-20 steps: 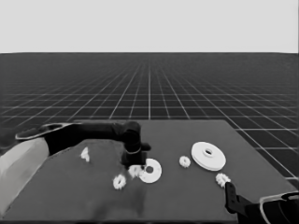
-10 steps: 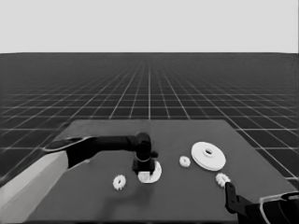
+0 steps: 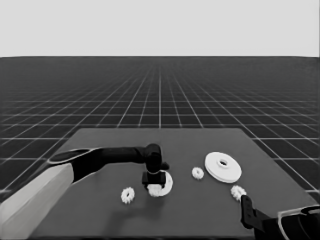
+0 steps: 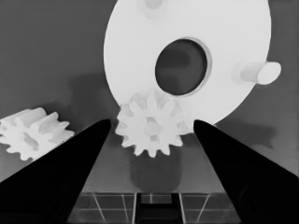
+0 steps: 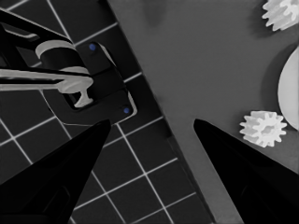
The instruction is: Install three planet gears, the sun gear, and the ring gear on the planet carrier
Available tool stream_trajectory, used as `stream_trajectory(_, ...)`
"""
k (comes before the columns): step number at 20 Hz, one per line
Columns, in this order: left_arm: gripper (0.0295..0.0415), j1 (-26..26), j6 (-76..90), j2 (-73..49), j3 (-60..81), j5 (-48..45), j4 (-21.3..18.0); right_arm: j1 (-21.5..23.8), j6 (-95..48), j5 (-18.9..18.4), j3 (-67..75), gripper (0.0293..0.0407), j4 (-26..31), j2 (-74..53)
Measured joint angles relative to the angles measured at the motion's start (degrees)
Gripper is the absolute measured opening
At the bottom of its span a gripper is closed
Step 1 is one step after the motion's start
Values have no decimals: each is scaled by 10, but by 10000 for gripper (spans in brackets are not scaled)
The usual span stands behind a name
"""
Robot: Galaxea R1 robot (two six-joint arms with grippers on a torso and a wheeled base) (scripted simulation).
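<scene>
My left gripper (image 3: 153, 179) hangs over the planet carrier (image 3: 167, 181), the smaller round part, near the table's middle. In the left wrist view the left gripper (image 4: 152, 122) is open. A small toothed gear (image 4: 152, 127) sits on the carrier's (image 4: 140, 56) rim between the fingers, with a narrow gap on each side. Two bare pegs (image 4: 259, 72) stand on the carrier. A second gear (image 3: 128, 195) lies just left of it. The ring gear (image 3: 223, 166), the larger round part, lies to the right, with one gear (image 3: 198, 173) beside it and another gear (image 3: 238, 191) nearer me. My right gripper (image 3: 247, 210) waits open at the lower right corner.
The right wrist view shows the table's side, a gear (image 5: 263, 128) next to the larger round part's edge (image 5: 290, 88), another gear (image 5: 282, 14) farther off, and dark machinery (image 5: 84, 79) past the table's edge. The left arm's pale part (image 3: 35, 200) crosses the table's left end.
The left arm shifted a little right over the smaller round part. One gear now sits on that part's near rim. The right arm stayed put.
</scene>
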Motion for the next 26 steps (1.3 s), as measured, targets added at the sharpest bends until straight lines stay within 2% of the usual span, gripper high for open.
stream_trajectory(6, 385, 0, 0, 0, 0, 0, 0, 0, 0, 0, 0, 385, 0, 0)
stream_trajectory(8, 385, -61, -31, -9, 44, 16, -60, 0, 0, 0, 0, 385, 0, 0)
stream_trajectory(11, 385, -91, -40, -10, 54, 18, -89, 0, 0, 0, 0, 385, 0, 0)
stream_trajectory(16, 385, -98, -41, -11, 56, 18, -97, 0, 0, 0, 0, 385, 0, 0)
stream_trajectory(17, 385, -95, -44, -89, 148, 18, -94, 0, 0, 0, 0, 385, 0, 0)
stream_trajectory(19, 385, -93, -23, -182, 210, 14, -92, 0, 0, 0, 0, 385, 0, 0)
stream_trajectory(26, 385, -92, -1, -225, 230, 9, -91, 0, 0, 0, 0, 385, 0, 0)
